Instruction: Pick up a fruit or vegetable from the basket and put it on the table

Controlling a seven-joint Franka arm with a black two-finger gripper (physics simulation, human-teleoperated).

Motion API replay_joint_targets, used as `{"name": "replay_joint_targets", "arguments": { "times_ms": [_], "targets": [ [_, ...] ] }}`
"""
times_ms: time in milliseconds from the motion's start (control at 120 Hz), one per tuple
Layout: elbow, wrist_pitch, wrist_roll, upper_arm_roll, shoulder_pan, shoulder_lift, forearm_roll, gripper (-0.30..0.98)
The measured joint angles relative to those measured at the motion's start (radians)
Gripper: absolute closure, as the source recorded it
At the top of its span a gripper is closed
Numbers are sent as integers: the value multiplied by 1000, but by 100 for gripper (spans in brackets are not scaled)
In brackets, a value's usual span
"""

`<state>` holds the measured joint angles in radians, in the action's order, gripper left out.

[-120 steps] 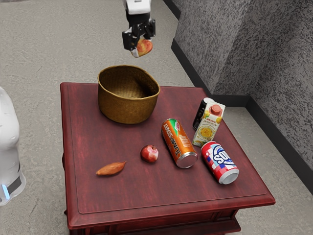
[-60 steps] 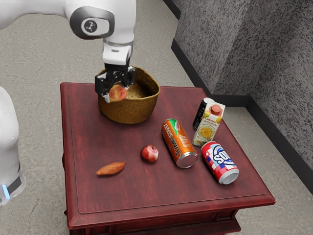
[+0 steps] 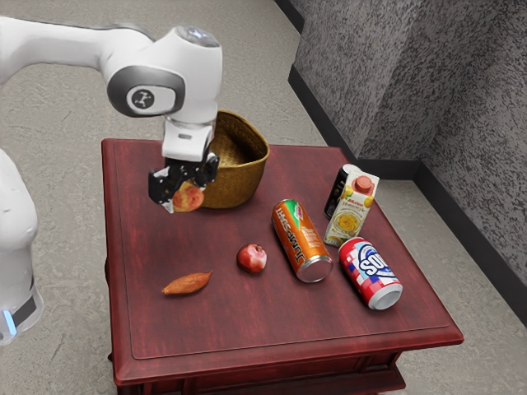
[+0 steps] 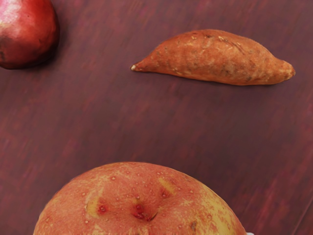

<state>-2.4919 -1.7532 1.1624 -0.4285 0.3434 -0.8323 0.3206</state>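
Red-yellow potato — clamped in pincer — nearer sweet potato than before, beside basket.

Speckled grey walls with dark baseboards around a pale grey floor
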Motion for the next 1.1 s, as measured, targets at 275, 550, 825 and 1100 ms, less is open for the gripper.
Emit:
{"name": "replay_joint_targets", "arguments": {
  "times_ms": [275, 550, 825, 1100],
  "targets": [
    [-60, -43, -2, -7, 31, 1, 13, 34],
    [-57, -55, -2, -89, 69, 1, 17, 18],
    [44, -49, 0, -84, 93, 73, 15, 2],
    [861, 281, 16, 203, 98, 660, -175, 0]
  ]
}}
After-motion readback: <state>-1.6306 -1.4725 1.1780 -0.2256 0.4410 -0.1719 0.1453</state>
